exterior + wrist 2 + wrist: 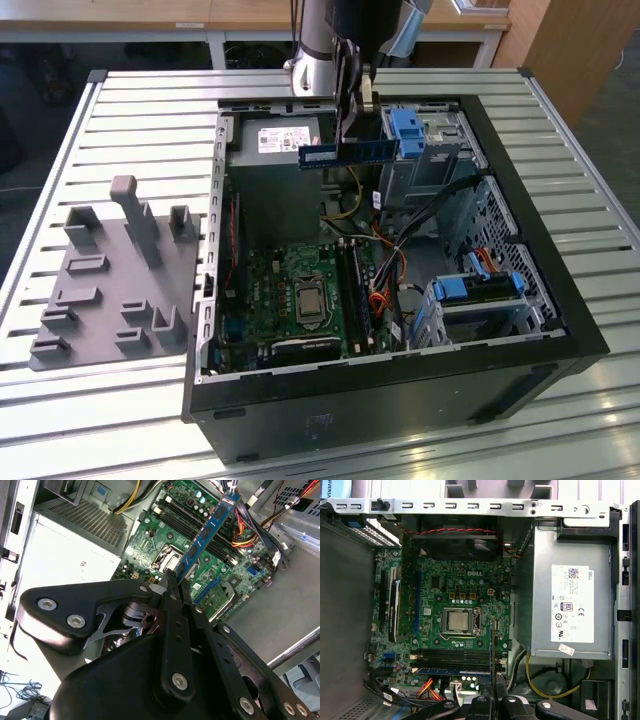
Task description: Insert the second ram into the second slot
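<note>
- Black gripper [175,578] of yours is clamped tight on the second ram [207,530].
- Blue and level, that stick hangs in the air over the open computer case [560,300], clear of the motherboard [455,580].
- Beneath it you see the memory slots [452,655].
- Ribbed grey desk [150,110] carries the case.
</note>
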### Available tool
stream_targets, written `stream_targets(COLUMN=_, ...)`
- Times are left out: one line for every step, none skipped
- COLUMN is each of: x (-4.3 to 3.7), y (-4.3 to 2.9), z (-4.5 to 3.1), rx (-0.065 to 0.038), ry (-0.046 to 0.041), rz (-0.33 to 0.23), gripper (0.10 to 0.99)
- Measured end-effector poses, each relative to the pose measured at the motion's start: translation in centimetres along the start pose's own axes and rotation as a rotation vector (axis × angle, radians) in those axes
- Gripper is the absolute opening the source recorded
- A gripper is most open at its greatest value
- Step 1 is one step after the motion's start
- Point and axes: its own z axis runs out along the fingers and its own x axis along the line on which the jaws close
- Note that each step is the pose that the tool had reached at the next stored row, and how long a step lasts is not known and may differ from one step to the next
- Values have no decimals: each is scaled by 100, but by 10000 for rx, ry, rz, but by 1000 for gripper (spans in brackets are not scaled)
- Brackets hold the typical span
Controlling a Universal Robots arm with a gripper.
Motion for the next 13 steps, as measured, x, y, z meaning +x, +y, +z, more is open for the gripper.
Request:
stream_targets(x=0, y=0, z=0, rx=0, ry=5, rz=1, gripper=137)
stream_targets(x=1, y=0, z=0, rx=0, ry=10, rz=1, gripper=137)
stream_targets(x=1, y=0, z=0, rx=0, ry=15, rz=1, gripper=137)
stream_targets(x=1, y=0, z=0, rx=-1, ry=20, rz=1, gripper=137)
stream_targets(x=2, y=0, z=0, rx=-1, ry=25, rz=1, gripper=137)
stream_targets(x=2, y=0, z=0, rx=-1, ry=30, rz=1, gripper=137)
stream_targets(x=3, y=0, z=0, rx=-1, ry=34, rz=2, gripper=137)
stream_targets(x=3, y=0, z=0, rx=-1, ry=38, rz=2, gripper=137)
stream_targets(x=4, y=0, z=0, rx=-1, ry=43, rz=2, gripper=137)
stream_targets(x=4, y=0, z=0, rx=-2, ry=48, rz=2, gripper=137)
stream_targets(x=5, y=0, z=0, rx=-1, ry=53, rz=2, gripper=137)
stream_targets(x=5, y=0, z=0, rx=-2, ry=58, rz=2, gripper=137)
stream_targets(x=6, y=0, z=0, rx=-2, ry=62, rz=3, gripper=137)
